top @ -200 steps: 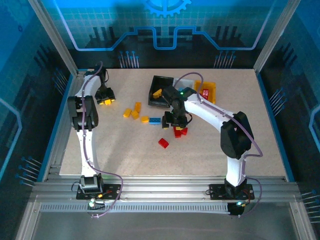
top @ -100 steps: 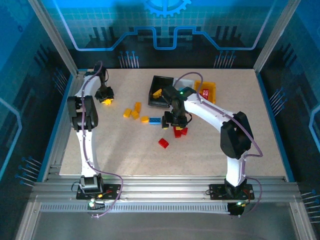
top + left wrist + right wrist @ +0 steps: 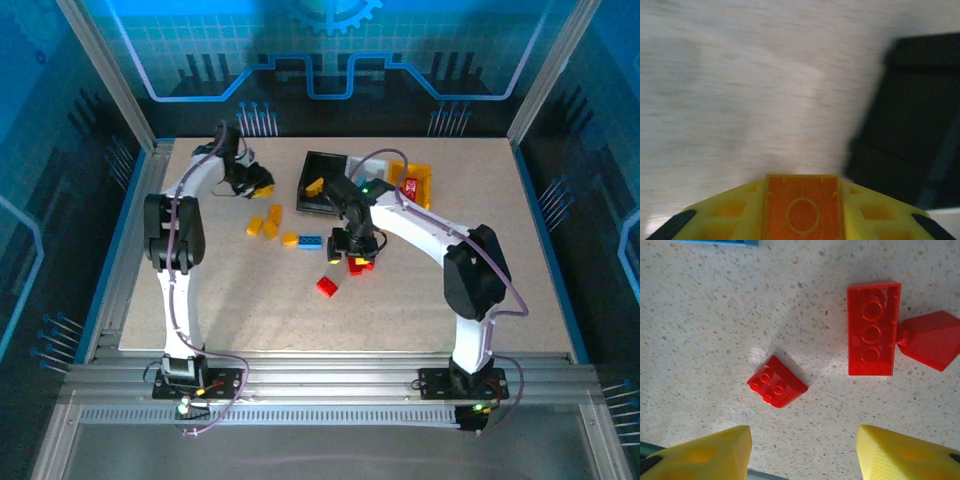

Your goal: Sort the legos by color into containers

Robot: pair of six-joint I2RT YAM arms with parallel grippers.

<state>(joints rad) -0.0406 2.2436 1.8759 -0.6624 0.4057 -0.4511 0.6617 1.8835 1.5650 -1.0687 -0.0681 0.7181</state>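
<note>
Left gripper [image 3: 254, 184] clamped on a small yellow-orange plastic brick [image 3: 801, 207]; right gripper [image 3: 802, 450] spread wide, holding nothing.
The left gripper hangs just beside the black rectangular plastic bin [image 3: 322, 185]. The right gripper's yellow fingers [image 3: 715, 452] hover over a small red sloped brick [image 3: 776, 382], near a longer red brick [image 3: 873, 329]. Loose yellow-orange bricks [image 3: 265, 222] and a light blue brick [image 3: 310, 241] lie on the speckled table [image 3: 250, 300].
</note>
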